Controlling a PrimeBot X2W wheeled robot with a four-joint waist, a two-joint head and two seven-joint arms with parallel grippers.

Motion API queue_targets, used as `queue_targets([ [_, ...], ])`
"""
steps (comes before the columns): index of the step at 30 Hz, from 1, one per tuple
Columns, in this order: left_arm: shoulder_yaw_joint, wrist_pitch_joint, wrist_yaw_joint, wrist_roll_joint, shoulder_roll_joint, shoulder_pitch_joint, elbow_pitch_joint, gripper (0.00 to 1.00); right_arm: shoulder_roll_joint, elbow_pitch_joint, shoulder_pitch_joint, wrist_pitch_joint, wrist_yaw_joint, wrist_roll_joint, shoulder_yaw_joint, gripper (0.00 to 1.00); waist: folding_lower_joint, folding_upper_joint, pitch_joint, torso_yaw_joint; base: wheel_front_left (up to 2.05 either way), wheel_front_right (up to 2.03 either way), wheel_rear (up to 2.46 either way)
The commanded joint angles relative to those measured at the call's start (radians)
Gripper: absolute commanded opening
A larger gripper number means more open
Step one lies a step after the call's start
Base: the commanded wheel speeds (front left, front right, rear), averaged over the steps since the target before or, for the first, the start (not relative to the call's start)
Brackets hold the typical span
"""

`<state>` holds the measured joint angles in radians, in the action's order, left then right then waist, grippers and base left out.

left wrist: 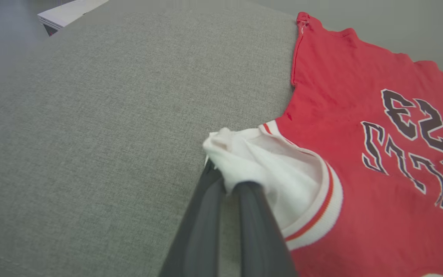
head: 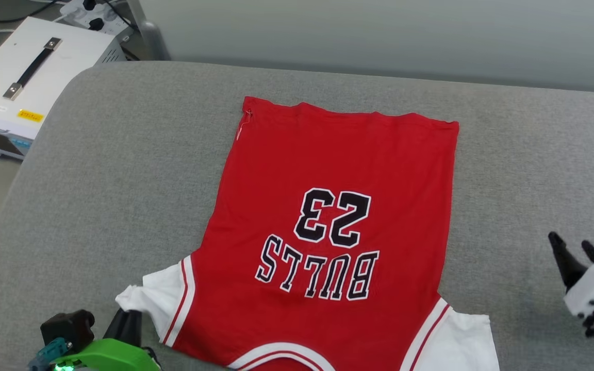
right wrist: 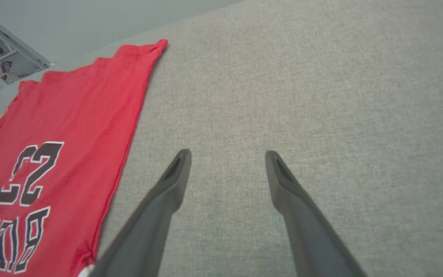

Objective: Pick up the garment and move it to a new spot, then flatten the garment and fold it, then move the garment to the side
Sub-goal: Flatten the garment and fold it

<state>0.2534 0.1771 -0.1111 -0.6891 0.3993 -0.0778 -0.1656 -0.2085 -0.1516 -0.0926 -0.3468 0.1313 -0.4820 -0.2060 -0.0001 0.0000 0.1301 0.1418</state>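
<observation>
The garment (head: 338, 206), a red jersey with white sleeves and a black "23", lies spread on the grey cushion (head: 96, 180), hem at the far side and collar toward me. My left gripper (head: 128, 315) is at its near left corner, shut on the bunched white sleeve (left wrist: 244, 161), which is lifted slightly off the cushion. The dark fingers (left wrist: 206, 223) stand pressed close together. My right gripper (right wrist: 227, 154) hovers open over bare cushion to the right of the garment (right wrist: 60, 134), touching nothing. The head view shows the right gripper (head: 575, 252) at the lower right.
A white box with a black handle (head: 34, 67) stands off the cushion's far left corner, with a power strip (head: 91, 13) behind it. A pale wall (head: 379, 36) runs along the cushion's far edge. Bare cushion lies on both sides of the garment.
</observation>
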Motion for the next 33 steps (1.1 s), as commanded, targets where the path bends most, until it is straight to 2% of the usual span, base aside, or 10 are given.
queue_targets([
  [1, 0.004, 0.014, -0.002, 0.018, -0.01, 0.029, 0.012, 0.0, -0.023, -0.036, -0.069, -0.01, -0.001, -0.007, 0.0, 1.0, 0.0001, 0.0, 0.043, 0.044, 0.0, 0.0, 0.0],
  [9, 0.058, 0.039, 0.011, 0.064, -0.056, 0.115, 0.059, 0.0, -0.122, -0.306, -0.444, -0.144, -0.001, -0.018, 0.043, 1.0, 0.0001, 0.0, 0.133, 0.157, 0.0, 0.0, 0.0],
  [16, 0.119, 0.051, 0.037, 0.101, -0.104, 0.2, 0.092, 0.0, -0.18, -0.492, -0.721, -0.291, -0.001, 0.023, 0.115, 1.0, 0.0001, 0.0, 0.223, 0.261, 0.0, 0.0, 0.0],
  [17, 0.135, 0.058, 0.046, 0.111, -0.123, 0.224, 0.095, 0.0, -0.188, -0.554, -0.795, -0.341, -0.001, 0.048, 0.14, 1.0, 0.0001, 0.0, 0.25, 0.289, 0.0, 0.0, 0.0],
  [24, 0.147, 0.071, 0.061, 0.124, -0.148, 0.241, 0.1, 0.0, -0.199, -0.703, -0.868, -0.393, -0.001, 0.108, 0.137, 1.0, 0.0001, 0.0, 0.286, 0.326, 0.0, 0.0, 0.0],
  [29, 0.138, 0.077, 0.065, 0.125, -0.155, 0.237, 0.095, 0.0, -0.193, -0.827, -0.85, -0.496, -0.001, 0.147, 0.105, 1.0, 0.0001, 0.0, 0.289, 0.325, 0.0, 0.0, 0.0],
  [31, 0.134, 0.079, 0.068, 0.125, -0.157, 0.237, 0.092, 0.0, -0.188, -0.853, -0.851, -0.525, -0.001, 0.158, 0.094, 0.44, 0.0001, 0.0, 0.29, 0.324, 0.0, 0.0, 0.0],
  [32, 0.132, 0.079, 0.07, 0.126, -0.158, 0.238, 0.09, 0.0, -0.186, -0.859, -0.853, -0.533, -0.001, 0.16, 0.09, 0.0, 0.0001, 0.0, 0.29, 0.323, 0.0, 0.0, 0.0],
  [33, 0.131, 0.08, 0.071, 0.126, -0.159, 0.239, 0.088, 0.0, -0.186, -0.865, -0.854, -0.541, -0.001, 0.163, 0.088, 0.0, 0.0001, 0.0, 0.289, 0.323, 0.0, 0.0, 0.0],
])
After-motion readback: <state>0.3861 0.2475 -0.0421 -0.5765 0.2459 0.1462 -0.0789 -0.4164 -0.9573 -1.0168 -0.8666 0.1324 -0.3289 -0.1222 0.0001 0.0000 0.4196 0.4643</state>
